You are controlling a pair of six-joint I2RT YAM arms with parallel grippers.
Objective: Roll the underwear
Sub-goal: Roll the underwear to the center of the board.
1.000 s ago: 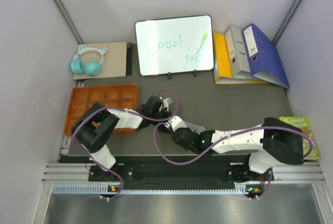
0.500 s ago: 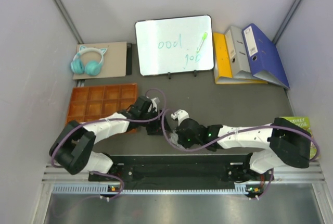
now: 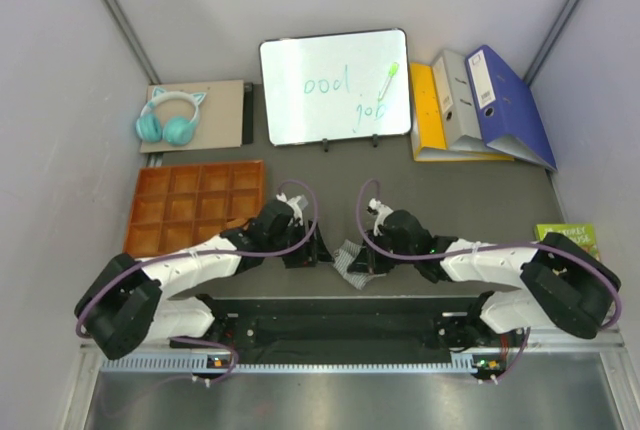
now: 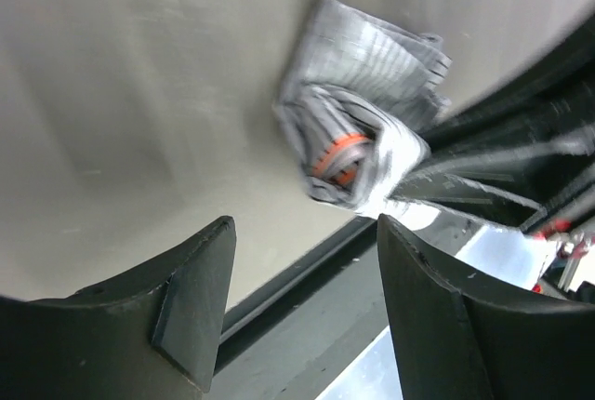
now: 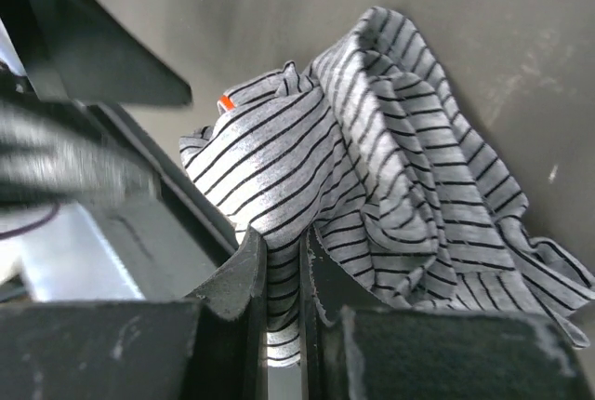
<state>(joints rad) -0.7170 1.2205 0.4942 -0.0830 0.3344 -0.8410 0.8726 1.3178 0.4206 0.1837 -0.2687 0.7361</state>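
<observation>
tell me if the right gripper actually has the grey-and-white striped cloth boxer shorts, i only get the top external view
Observer: Yes. In the right wrist view the right gripper is shut on a fold of the grey-and-white striped cloth boxer shorts.
Operator: and the left one, holding anything
Observer: No. The left gripper is open with nothing between its fingers; the bundle lies ahead of it, untouched.
Operator: anything inside that bundle
Observer: Only the shorts' own rust-orange waistband shows inside the striped folds.
</observation>
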